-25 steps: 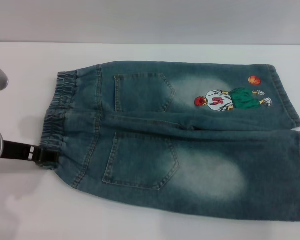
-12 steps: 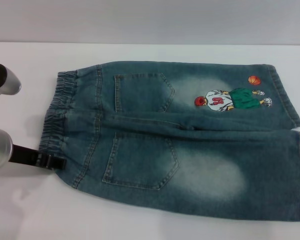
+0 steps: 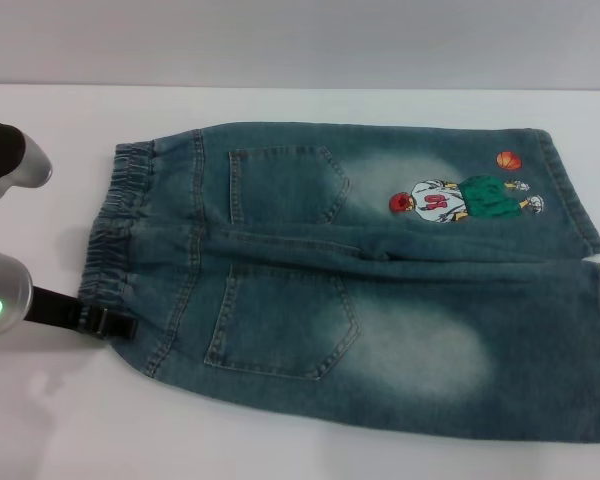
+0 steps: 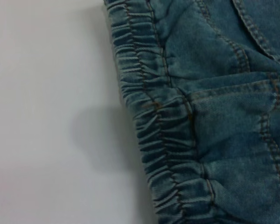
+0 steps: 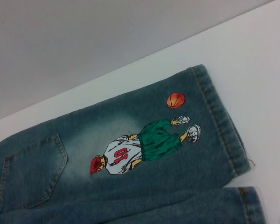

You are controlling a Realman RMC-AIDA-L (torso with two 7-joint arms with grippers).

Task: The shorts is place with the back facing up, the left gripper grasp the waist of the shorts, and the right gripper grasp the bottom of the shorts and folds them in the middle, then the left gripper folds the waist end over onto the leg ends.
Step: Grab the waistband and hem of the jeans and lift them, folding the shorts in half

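The shorts (image 3: 350, 280) lie flat on the white table (image 3: 60, 420), back side up, with both rear pockets showing. The waist (image 3: 115, 225) points to the robot's left and the leg ends (image 3: 580, 270) to its right. The left gripper (image 3: 105, 322) sits at the near corner of the waist, its black tip touching the elastic band; whether it is clenched or released cannot be determined. The right gripper shows only as a dark sliver at the right edge beside the leg ends, state not determinable. On the far leg, a player print (image 3: 460, 198) and a ball print (image 3: 508, 159) sit near the hem.
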